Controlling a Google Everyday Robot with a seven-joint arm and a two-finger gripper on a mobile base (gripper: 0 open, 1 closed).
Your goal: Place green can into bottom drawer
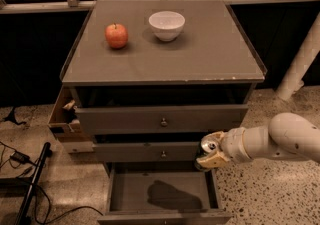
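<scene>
The gripper (212, 153) clamps the green can (209, 145) upright between its fingers for transport, beside the middle drawer (150, 152), with the open bottom drawer (127, 189) just below to receive it.

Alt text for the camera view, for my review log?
The robot's pincer holds a small green metal can above the right rear corner of the open grey bottom drawer. A red apple and a white bowl sit on the grey cabinet top.
</scene>
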